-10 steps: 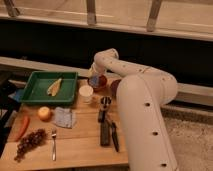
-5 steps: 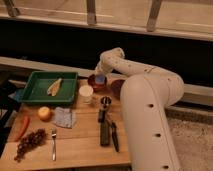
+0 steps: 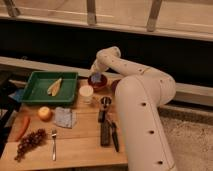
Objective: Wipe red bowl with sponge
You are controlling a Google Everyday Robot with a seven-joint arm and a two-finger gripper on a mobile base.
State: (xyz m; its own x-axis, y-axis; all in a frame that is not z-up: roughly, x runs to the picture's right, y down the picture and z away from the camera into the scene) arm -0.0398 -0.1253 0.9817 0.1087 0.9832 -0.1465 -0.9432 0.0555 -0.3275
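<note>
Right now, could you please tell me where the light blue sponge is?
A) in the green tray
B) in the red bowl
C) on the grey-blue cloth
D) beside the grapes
B: the sponge sits inside the red bowl, directly under the gripper, behind the white cup.

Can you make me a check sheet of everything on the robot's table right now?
Surface: wooden table, with things spread over it.
Job's things: red bowl at the back edge; light blue sponge at its opening.
Clutter: green tray, white cup, brown bowl partly behind the arm, grey-blue cloth, round orange fruit, grapes, fork, dark utensils.
Grippers: tool right over the red bowl, at the sponge.
Cables: nothing seen.
Surroundings: dark wall behind, speckled floor on the right.
</note>
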